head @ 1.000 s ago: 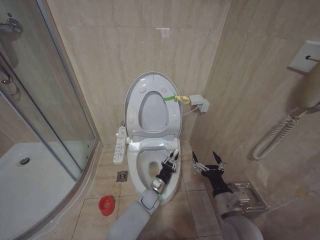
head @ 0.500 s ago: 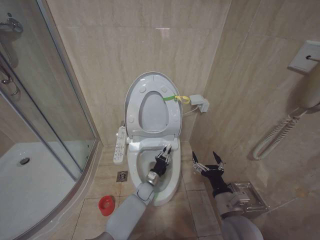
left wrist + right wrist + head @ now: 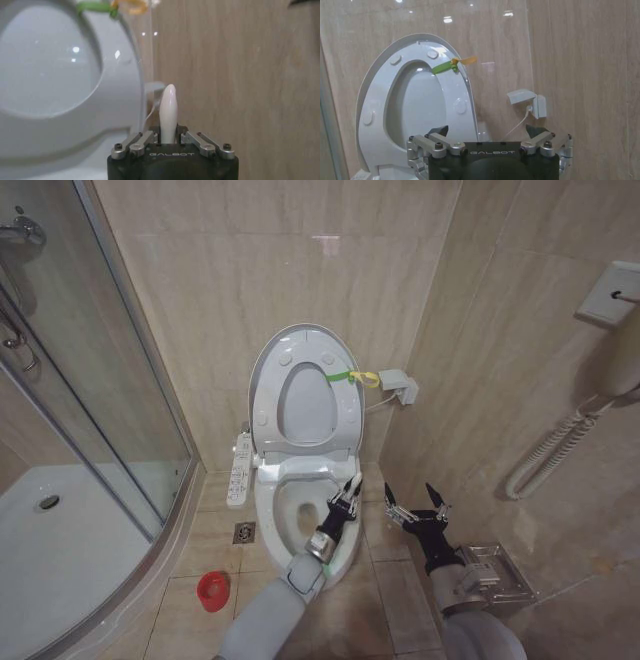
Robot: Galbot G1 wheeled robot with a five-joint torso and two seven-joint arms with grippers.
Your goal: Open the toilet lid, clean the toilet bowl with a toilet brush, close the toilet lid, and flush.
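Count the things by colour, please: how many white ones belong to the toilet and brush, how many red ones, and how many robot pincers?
White: 3, the raised toilet lid, the toilet bowl, the toilet brush handle in the left pincer
Red: 1, the cup holder on the floor
Pincers: 2, with the right pincer open beside the bowl
Total: 6

The large oval white plastic toilet lid (image 3: pixel 303 395) looks smooth and glossy, catching small bright reflections. The elongated white ceramic toilet bowl (image 3: pixel 290 510) has a glazed shine. The thin white plastic handle of the toilet brush (image 3: pixel 168 112) is smooth with a soft sheen. The left end effector (image 3: pixel 346 498) and right end effector (image 3: pixel 414 507) show matt black casing with brushed silver metal links. The beige wall tiles (image 3: pixel 250 270) are polished, the clear shower glass (image 3: pixel 70 380) framed in bright metal.
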